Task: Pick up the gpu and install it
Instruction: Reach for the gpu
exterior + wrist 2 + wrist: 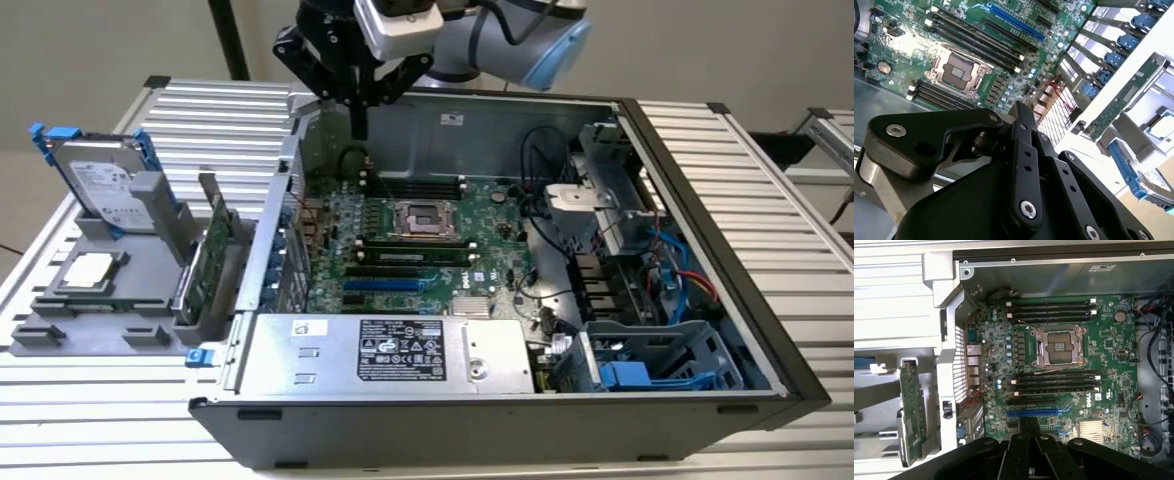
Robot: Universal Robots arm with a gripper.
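Note:
The gpu (204,262) is a thin green card standing on edge in a grey holder (94,325), just outside the open computer case at the exterior view's left. It also shows in the wrist views as the green gpu (913,415) (1124,97) beside the case's slotted rear wall. My black gripper (360,128) hangs above the rear corner of the case, over the motherboard (414,250), well above and to the right of the card. The gripper (1029,425) (1021,107) is shut with nothing between its fingers. A blue slot (1031,412) lies on the board well below the fingertips.
A silver hard drive in a blue frame (100,180) and a square silver chip (87,270) sit in the same holder. The case's metal rear wall (278,220) separates card and board. A power supply (387,350), cables (587,270) and a drive cage (654,360) crowd the case.

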